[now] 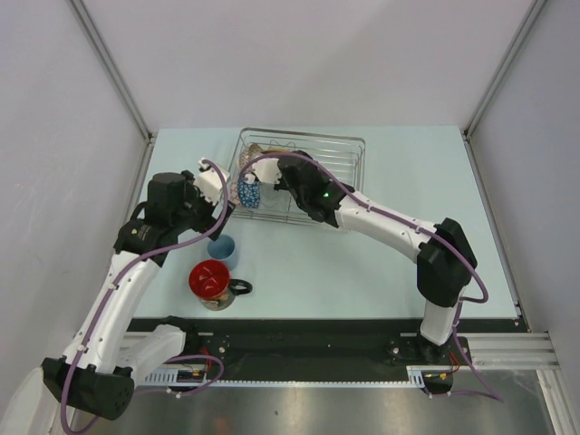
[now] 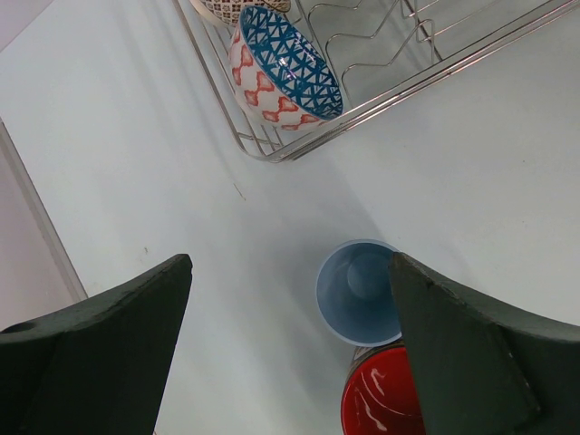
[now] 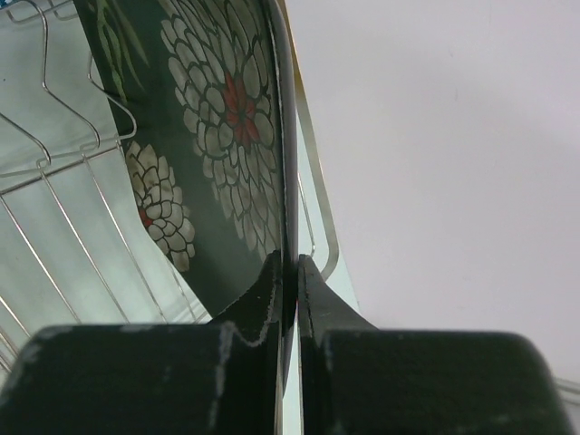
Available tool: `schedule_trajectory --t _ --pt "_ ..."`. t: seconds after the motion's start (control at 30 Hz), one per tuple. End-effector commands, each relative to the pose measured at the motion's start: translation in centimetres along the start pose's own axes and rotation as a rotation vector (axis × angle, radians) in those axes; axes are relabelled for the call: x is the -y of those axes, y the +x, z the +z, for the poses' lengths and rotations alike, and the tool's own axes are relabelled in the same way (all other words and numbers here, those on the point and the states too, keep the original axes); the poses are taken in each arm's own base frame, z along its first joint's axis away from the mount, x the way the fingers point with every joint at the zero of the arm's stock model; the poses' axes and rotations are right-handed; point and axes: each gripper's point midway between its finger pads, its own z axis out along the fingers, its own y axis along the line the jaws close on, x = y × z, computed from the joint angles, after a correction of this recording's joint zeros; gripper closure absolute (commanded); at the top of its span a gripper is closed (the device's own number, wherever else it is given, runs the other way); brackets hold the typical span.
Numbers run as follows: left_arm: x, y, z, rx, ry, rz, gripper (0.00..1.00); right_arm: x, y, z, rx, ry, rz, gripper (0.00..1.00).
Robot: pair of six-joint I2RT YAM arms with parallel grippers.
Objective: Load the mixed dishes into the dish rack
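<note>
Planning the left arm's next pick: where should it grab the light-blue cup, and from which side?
Probably from above, pinching the rim of the light-blue cup, one jaw inside, opposite the red mug: it stands upright, open-mouthed, handleless, mug close beside.

Pale blue surface [image 1: 381, 263], matte; a few small dark specks [image 2: 237, 191] on it in the left wrist view. Grey panels [image 1: 308, 54] enclose the back and both sides, with slanted metal posts [image 1: 109, 63] at the back corners. Black strip [image 1: 308, 337] along the near edge, brushed metal sheet [image 1: 317, 408] below it
</note>
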Motion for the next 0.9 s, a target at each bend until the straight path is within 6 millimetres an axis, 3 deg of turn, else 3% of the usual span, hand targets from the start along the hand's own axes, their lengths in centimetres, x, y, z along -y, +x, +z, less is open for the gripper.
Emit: schedule_trajectory --t 0.0,0.2,0.5,0.87 --pt "-0.3 -0.8 -0.4 0.044 -0.012 -0.016 0.05 3.5 -0.3 -2.1 0.022 0.112 0.096 1.0" --pt "-0.3 -1.0 -0.5 0.05 -0.014 -0.021 0.05 4.0 -0.5 -1.7 0.0 0.113 0.106 1.0" --pt "-0.2 -0.7 -0.4 0.042 -0.006 -0.018 0.05 4.8 0.9 -2.1 -0.034 0.144 0.194 1.0" --pt "-0.2 -0.8 -0.4 0.045 -0.007 -0.022 0.05 4.2 0.6 -1.5 -0.025 0.123 0.173 1.0"
